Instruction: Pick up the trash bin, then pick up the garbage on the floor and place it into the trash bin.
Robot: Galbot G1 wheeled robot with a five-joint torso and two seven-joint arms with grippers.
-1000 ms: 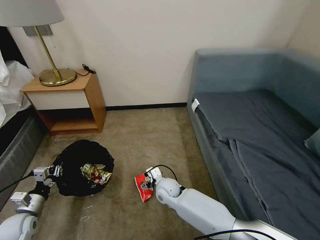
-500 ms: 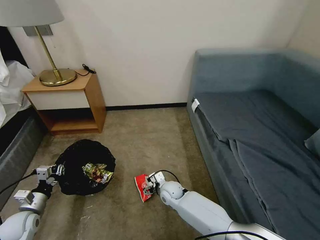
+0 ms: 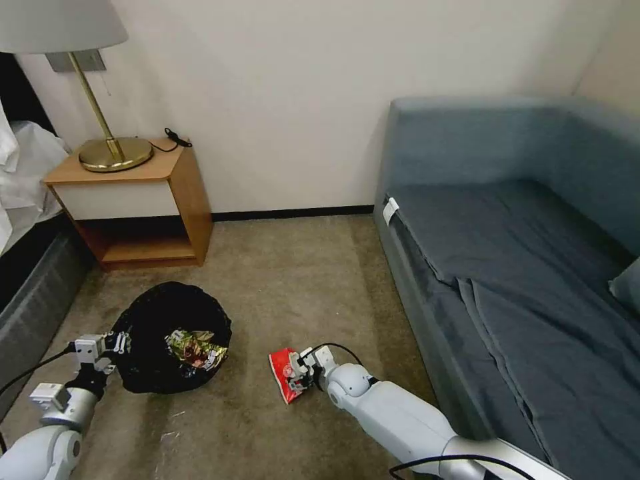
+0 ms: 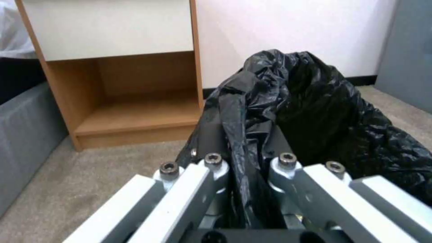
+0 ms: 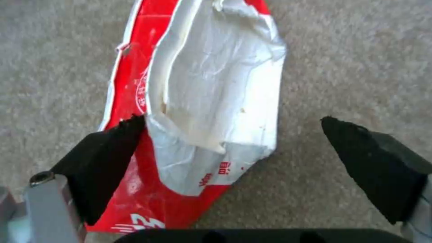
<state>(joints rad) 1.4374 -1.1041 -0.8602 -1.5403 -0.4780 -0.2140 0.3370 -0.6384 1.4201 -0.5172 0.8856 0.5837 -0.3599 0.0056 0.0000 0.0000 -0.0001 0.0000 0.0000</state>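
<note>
**Right hand spread over the red packet, left hand gripping the bin's rim**

The right hand (image 5: 234, 135) hangs low over the carpet (image 3: 287, 280), fingers (image 5: 108, 158) spread wide. The red snack packet (image 5: 198, 111) lies flat between them, one fingertip touching its edge, the other apart from it. To the robot's left, the left hand (image 4: 245, 168) is clamped on the black-bagged rim of the trash bin (image 3: 170, 337), bag plastic pinched between its fingers. A yellow-brown wrapper (image 3: 195, 348) lies inside the bin. Beyond stand a wooden nightstand (image 3: 133, 200) and a grey sofa (image 3: 520, 267).

Left claw (image 4: 245, 162) pinches the trash bin (image 4: 315, 111) rim.
</note>
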